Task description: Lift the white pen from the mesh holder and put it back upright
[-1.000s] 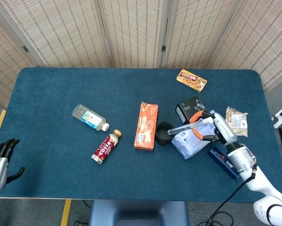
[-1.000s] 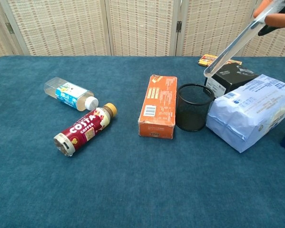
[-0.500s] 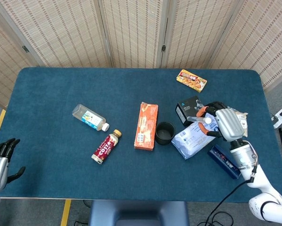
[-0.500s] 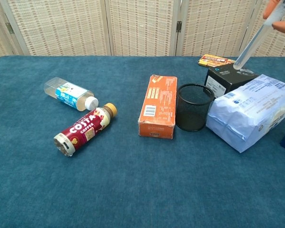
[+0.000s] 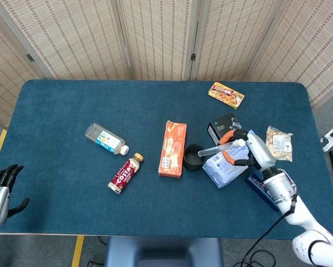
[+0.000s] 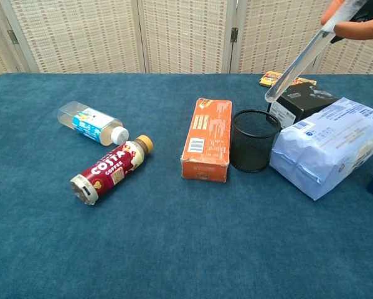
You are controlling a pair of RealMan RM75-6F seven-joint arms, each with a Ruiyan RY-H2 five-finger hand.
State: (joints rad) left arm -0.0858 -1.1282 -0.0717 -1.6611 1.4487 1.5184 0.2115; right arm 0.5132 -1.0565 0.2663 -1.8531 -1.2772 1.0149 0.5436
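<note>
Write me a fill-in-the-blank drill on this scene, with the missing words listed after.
1. The white pen is held by the robot's ____ robot hand.
2. The mesh holder stands between the white bag and the ____ box.
3. The Costa bottle lies on its ____.
4. The pen's lower tip hangs ____ the holder.

Missing words: right; orange; side; above

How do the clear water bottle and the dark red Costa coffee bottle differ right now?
The clear water bottle has a blue-and-white label and white cap; the dark red Costa coffee bottle is opaque with a tan cap. The water bottle lies farther back on the table than the Costa bottle. Both lie on their sides, caps close together.
</note>
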